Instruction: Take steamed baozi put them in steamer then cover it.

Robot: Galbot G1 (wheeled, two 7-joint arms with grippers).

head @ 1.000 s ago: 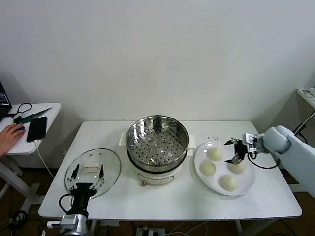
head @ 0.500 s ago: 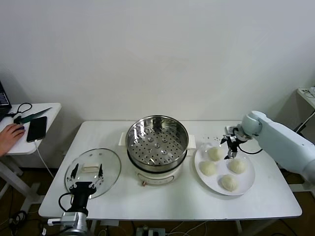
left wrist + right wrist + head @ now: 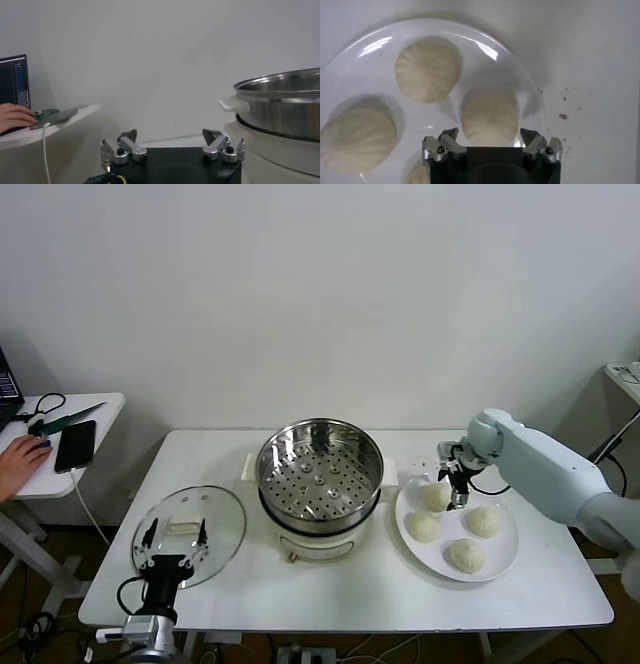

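The white table (image 3: pixel 350 584) carries three things — cover (image 3: pixel 190 532), steamer (image 3: pixel 320 484), plate (image 3: pixel 500 554).

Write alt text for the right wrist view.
The open right pincer hovers directly above one baozi on a white plate. Three more buns lie around it on the plate, which sits on a white table.
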